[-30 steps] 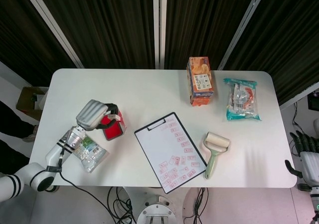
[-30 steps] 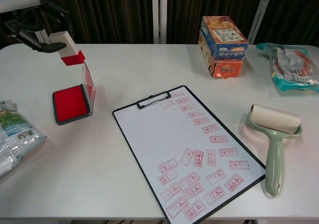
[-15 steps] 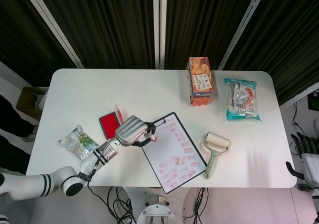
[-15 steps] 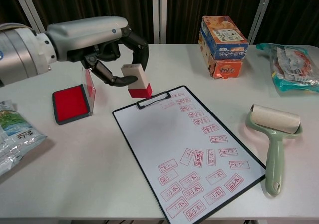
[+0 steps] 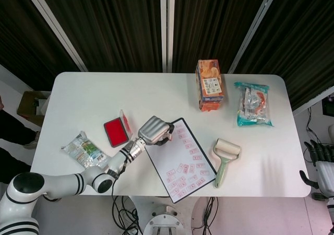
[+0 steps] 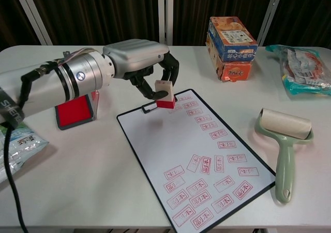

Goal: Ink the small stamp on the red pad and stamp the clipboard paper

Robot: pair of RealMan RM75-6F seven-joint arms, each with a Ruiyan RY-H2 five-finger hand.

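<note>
The left hand (image 6: 147,62) grips one small stamp (image 6: 164,94) just above the top edge of one clipboard (image 6: 155,140), one red pad (image 6: 72,110) beside it, while the right hand (image 5: 319,156) hangs off-table, finger state indiscernible.

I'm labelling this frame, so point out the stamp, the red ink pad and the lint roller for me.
stamp (image 6: 164,94), chest view, on its white body above the red base.
red ink pad (image 5: 115,131), head view, middle of the red inked face.
lint roller (image 6: 285,122), chest view, on the pale roll at the head.
</note>
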